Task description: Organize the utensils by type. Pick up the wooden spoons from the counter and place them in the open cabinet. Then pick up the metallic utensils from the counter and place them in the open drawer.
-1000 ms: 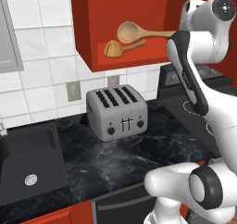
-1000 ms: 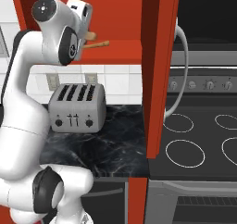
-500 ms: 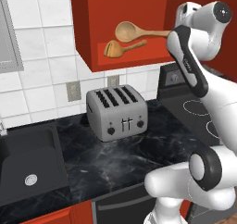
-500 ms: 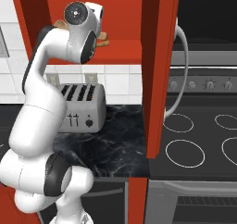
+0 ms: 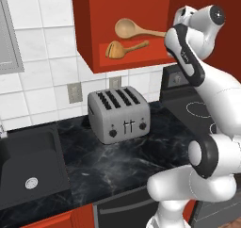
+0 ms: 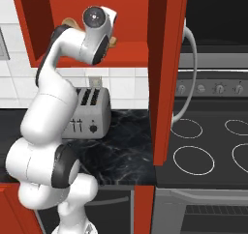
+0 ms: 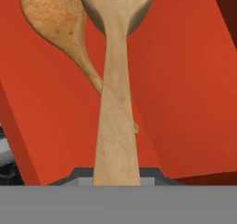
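Illumination is even and diffuse in all views; no single source is identifiable. Shadows are soft, deepest inside the cabinet (image 5: 141,29) toward 12 o'clock. The counter (image 5: 117,161) carries faint sheen without glare. Rendering is sharp, free of blur and edge distortion.
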